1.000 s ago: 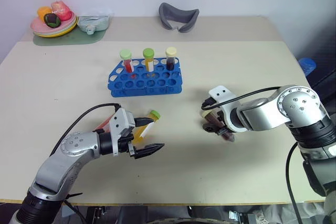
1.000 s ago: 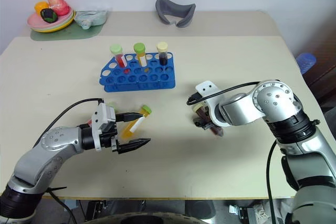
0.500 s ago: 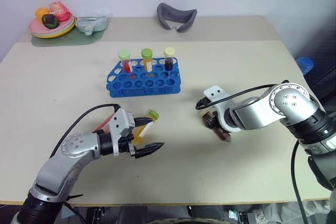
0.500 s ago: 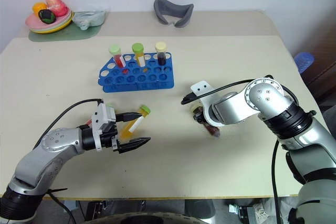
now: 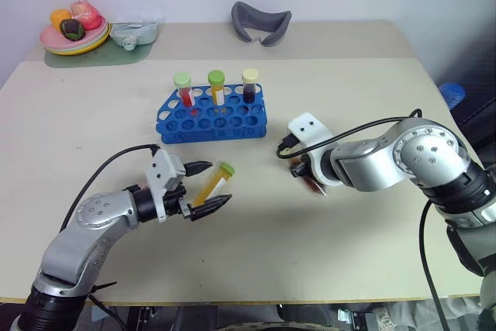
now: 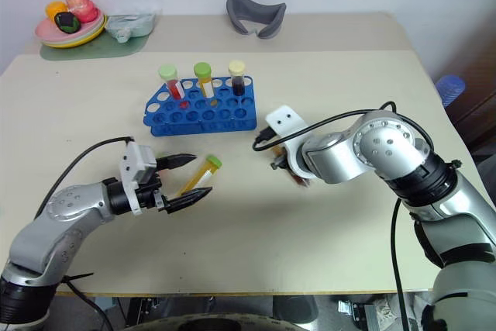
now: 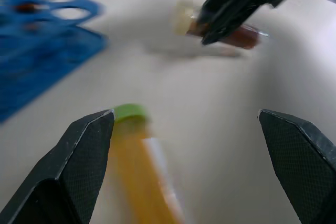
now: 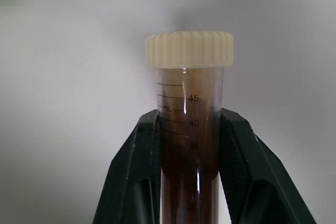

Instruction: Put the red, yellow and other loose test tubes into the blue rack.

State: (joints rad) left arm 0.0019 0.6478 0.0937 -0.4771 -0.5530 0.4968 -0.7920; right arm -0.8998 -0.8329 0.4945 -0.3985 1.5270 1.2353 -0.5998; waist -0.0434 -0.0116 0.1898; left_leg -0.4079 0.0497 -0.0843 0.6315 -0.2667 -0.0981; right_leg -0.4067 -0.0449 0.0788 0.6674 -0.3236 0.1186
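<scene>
so my right pincer (image 8: 186, 145) is clamped on the brown tube (image 8: 189, 129), both fingers squeezing just under the cream cap, which I figure leaves the bottom end free to drop into a hole. Left pincer (image 5: 203, 191) is spread wide with the yellow tube (image 5: 213, 186) lying on the table between the fingers, green cap pointing toward the blue rack (image 5: 211, 118), not gripped yet. The rack sits mid table with three tubes upright along its back row, so the front rows are all open holes. Bare tabletop between the rack and both pincers, and the table edges are well off, though the two pincers are fairly near each other, so crowding looks like the only risk
</scene>
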